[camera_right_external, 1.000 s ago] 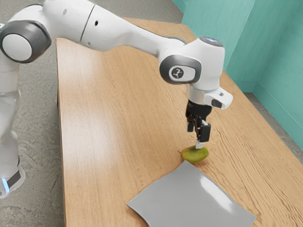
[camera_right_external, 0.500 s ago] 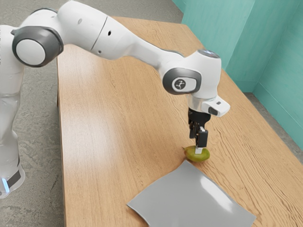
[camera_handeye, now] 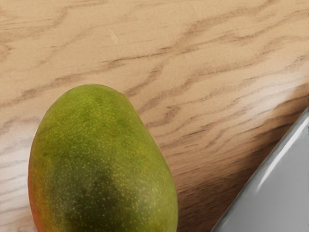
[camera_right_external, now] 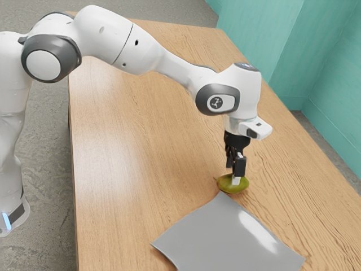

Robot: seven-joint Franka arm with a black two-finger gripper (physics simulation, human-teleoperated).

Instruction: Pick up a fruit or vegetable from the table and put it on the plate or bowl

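A green mango (camera_right_external: 232,183) with a reddish side lies on the wooden table, right by the far corner of a flat grey square plate (camera_right_external: 228,237). My gripper (camera_right_external: 237,176) is lowered onto the mango from above, its black fingers (camera_right_external: 240,165) reaching down on either side of the fruit, still open. In the wrist view the mango (camera_handeye: 101,164) sits large just under my hand, with the plate's edge (camera_handeye: 275,193) beside it.
The wooden table (camera_right_external: 141,141) stretches bare toward the exterior view's left and far side. Its near edge is out of view. A teal wall (camera_right_external: 316,51) stands beyond the table at the exterior view's right.
My hand has come down over the mango, and the arm's upper links have swung a little toward the exterior view's right. The mango and the plate have stayed where they were.
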